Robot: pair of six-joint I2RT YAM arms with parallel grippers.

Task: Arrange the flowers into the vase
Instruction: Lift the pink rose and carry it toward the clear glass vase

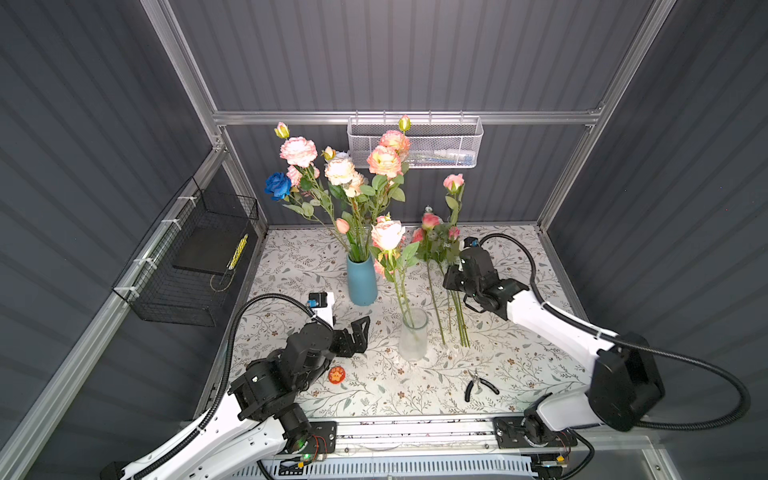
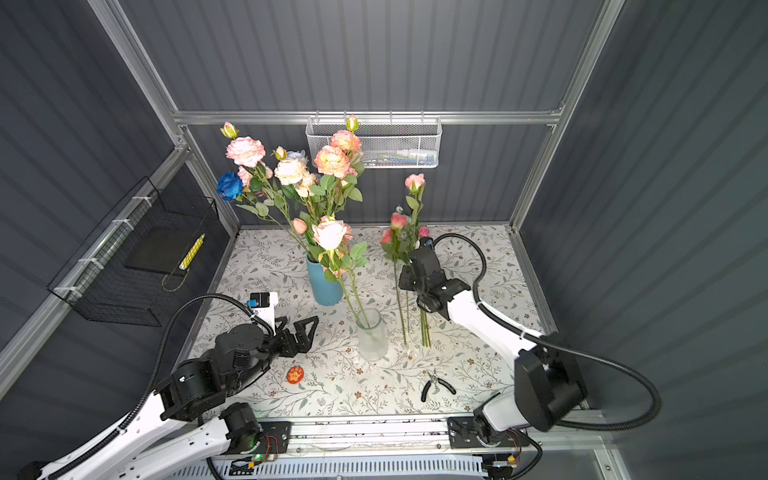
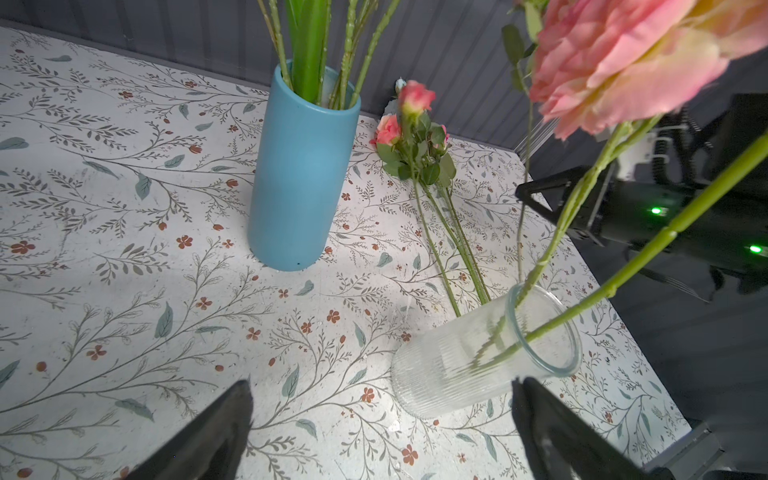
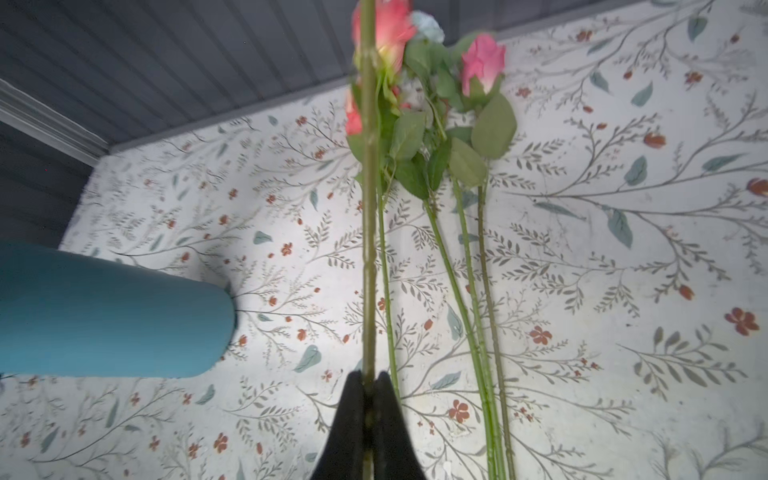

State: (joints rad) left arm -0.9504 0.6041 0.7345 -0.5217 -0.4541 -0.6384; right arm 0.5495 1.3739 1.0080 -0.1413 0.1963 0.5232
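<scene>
- Reaching in from the near right, the right arm has its right gripper [image 4: 365,386] clenched on a pink rose [image 1: 453,182], stem upright above the desk [image 1: 519,357].
- left gripper [image 1: 359,328] hangs wide open and empty, just left of the glass vase [image 1: 413,336].
- Two stems are in the glass vase; most flowers [image 1: 340,170] sit in the blue vase [image 1: 361,280]; loose stems [image 1: 459,324] lie right of the glass one.

Robot lab cell (aluminium frame [image 1: 291,118])
</scene>
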